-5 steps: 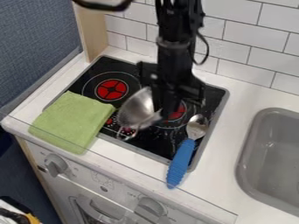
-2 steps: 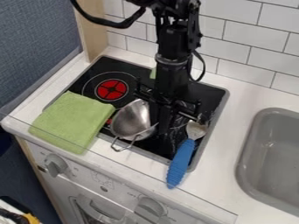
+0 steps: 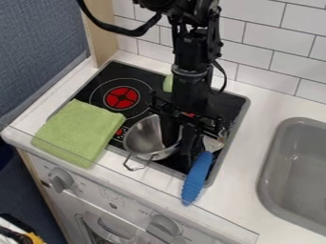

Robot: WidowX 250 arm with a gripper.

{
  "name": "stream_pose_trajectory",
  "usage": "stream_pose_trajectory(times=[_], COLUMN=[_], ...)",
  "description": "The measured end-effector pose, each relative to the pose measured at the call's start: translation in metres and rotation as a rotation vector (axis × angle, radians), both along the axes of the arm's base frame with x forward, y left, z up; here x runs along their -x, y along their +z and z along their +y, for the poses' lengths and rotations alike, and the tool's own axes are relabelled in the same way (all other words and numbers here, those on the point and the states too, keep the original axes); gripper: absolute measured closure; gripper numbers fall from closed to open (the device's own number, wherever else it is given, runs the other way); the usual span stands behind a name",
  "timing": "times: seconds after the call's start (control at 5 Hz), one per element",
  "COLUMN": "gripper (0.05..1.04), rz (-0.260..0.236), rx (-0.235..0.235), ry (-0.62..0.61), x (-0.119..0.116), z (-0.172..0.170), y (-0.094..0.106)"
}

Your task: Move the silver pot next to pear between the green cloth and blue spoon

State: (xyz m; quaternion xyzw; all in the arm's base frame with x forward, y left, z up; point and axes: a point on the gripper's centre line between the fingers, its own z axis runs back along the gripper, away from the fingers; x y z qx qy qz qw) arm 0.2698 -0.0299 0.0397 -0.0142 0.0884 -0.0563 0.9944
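Gripper (image 3: pixel 179 149) in the camera view hangs over the stove (image 3: pixel 96 78), at the silver pot's (image 3: pixel 141 137) side nearer the blue spoon (image 3: pixel 197 176), overlapping its rim; whether it is open or closed, I cannot tell. The pot lies between green cloth (image 3: pixel 79 132) and spoon.

Toy kitchen, with stove (image 3: pixel 141 80) and sink (image 3: pixel 275 140).
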Motion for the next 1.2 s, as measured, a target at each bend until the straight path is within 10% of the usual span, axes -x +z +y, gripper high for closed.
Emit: stream_pose_trajectory(times=[0.4,1.2], gripper=[0.072,0.081], rz=[-0.013,-0.198], rx=[0.016,0.015], ry=[-0.014,0.043], x=[-0.002,-0.007], z=[-0.002,-0.001], y=[0.0,0.023])
